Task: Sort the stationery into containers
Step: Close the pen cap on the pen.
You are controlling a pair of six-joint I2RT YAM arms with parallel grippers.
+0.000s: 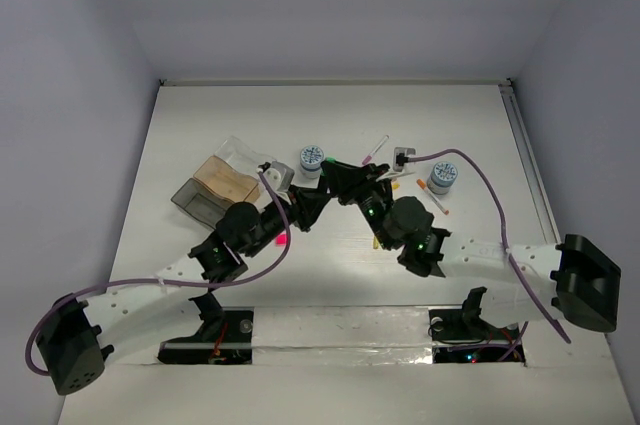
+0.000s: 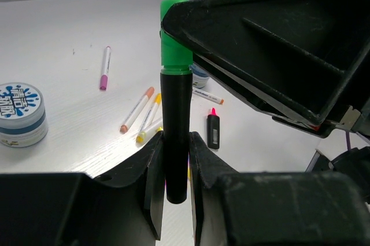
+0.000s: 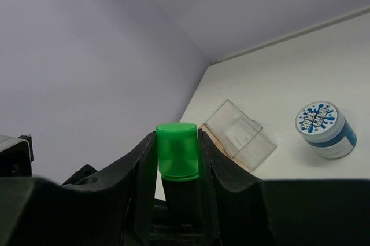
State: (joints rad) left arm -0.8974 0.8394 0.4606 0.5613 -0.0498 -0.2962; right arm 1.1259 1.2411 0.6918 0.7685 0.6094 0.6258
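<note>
Centrally in top view, green-capped black plastic marker (image 2: 175, 113) spans both grippers: left gripper (image 2: 175, 150) clamped on barrel, right gripper (image 3: 177, 142) clamped on cap. Risk: opposed pull uncaps it; mistimed release drops it outside clear, tan, grey trays (image 1: 225, 185).

Marker (image 3: 177, 152) base unseen between right fingers (image 3: 225, 176)

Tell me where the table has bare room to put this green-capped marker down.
Bare: the far strip of table behind the trays, left jar and right jar; also the right side between the right jar and the edge rail. Crowded: the middle, where the left pincer and right pincer both grip the green-capped marker, with loose pens around.
</note>
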